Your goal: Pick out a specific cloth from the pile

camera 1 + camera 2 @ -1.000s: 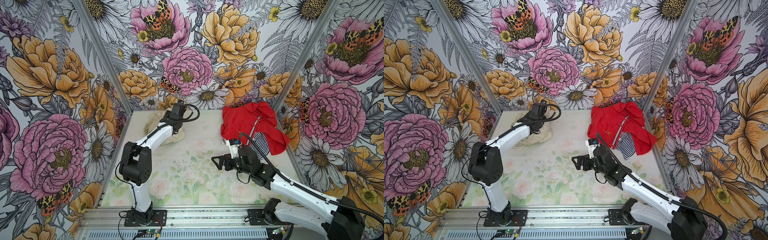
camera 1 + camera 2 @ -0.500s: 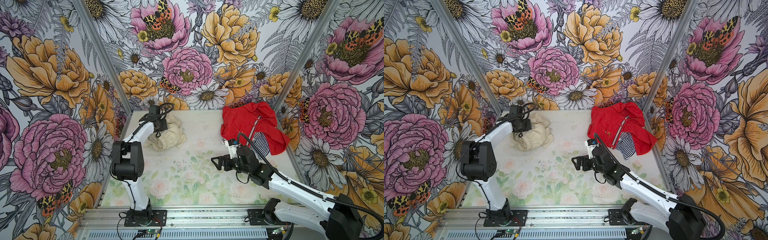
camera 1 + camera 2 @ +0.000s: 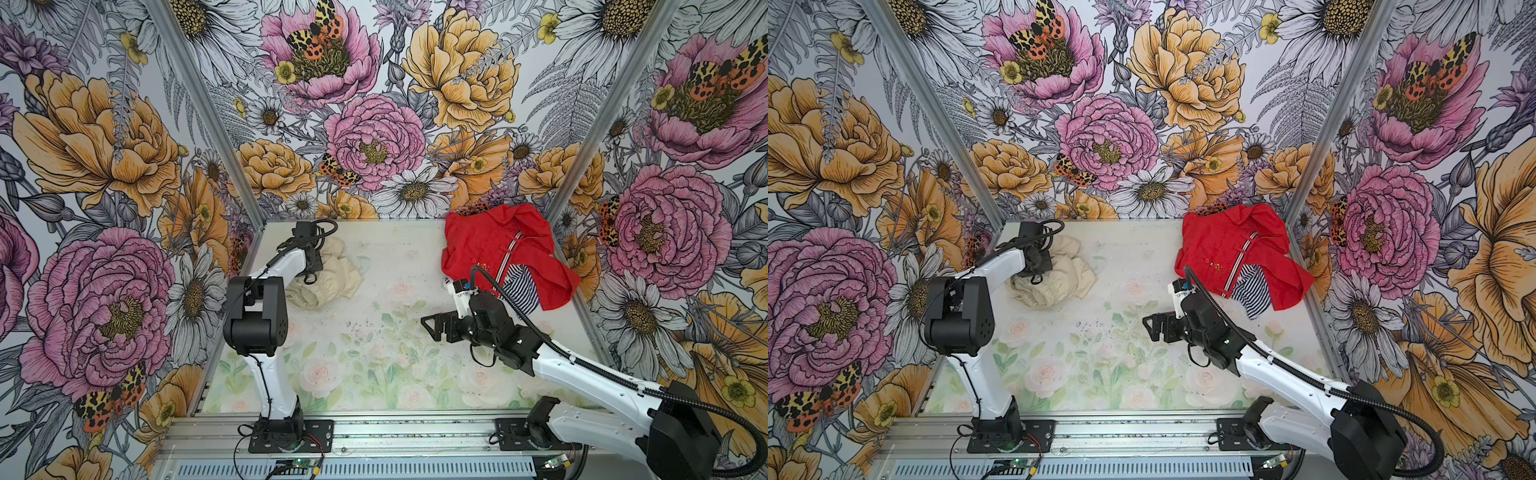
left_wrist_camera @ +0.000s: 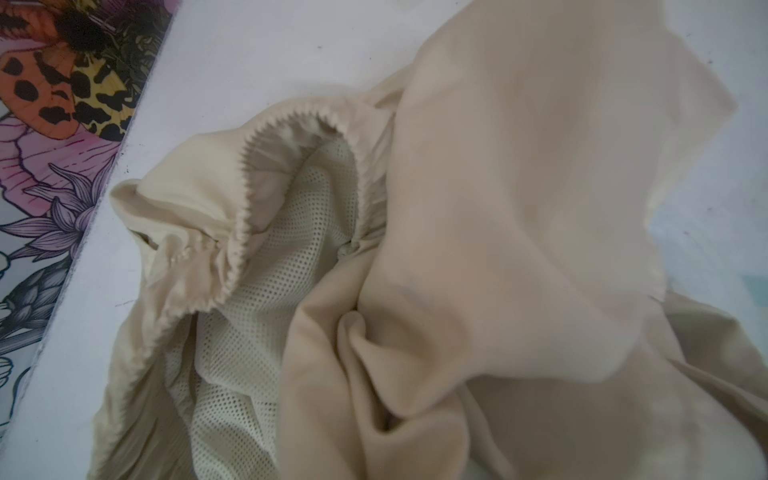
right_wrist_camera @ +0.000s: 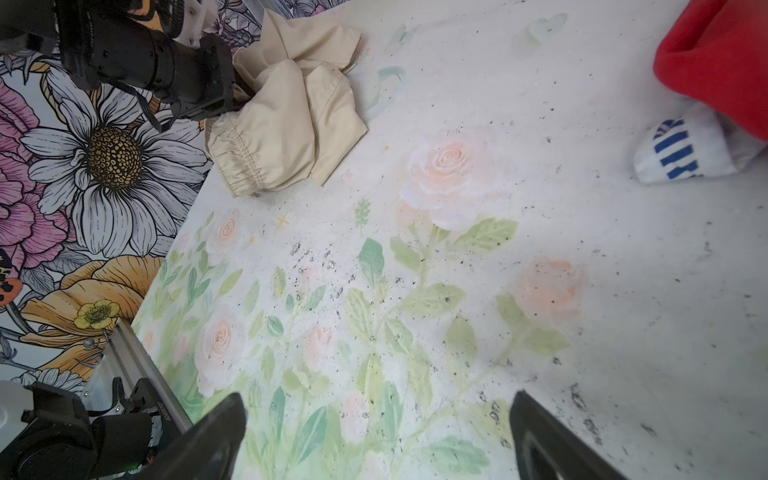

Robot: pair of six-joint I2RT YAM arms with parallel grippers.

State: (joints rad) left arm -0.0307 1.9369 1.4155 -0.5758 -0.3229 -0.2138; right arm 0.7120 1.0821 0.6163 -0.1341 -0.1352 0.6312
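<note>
The cloth (image 3: 332, 276) (image 3: 1059, 278), a cream garment with a gathered elastic waistband, lies crumpled on the table at the back left. It fills the left wrist view (image 4: 498, 208), where no fingers show. My left gripper (image 3: 311, 272) (image 5: 230, 97) presses into its wall-side edge; its jaws are buried in the folds. The pile (image 3: 498, 245) (image 3: 1233, 245), a red shirt over a navy-white striped garment (image 3: 521, 286), sits at the back right. My right gripper (image 3: 432, 326) (image 5: 378, 419) hovers open over bare table, left of the pile.
Floral walls enclose the table on three sides; the left wall (image 3: 232, 249) is close behind the left gripper. An aluminium rail (image 3: 374, 432) runs along the front. A striped sleeve (image 5: 681, 153) pokes out under the red shirt (image 5: 715, 62).
The left arm swung left toward the wall and lowered, dragging the cream cloth with it; the cloth now rests on the table. The right arm stayed put.
</note>
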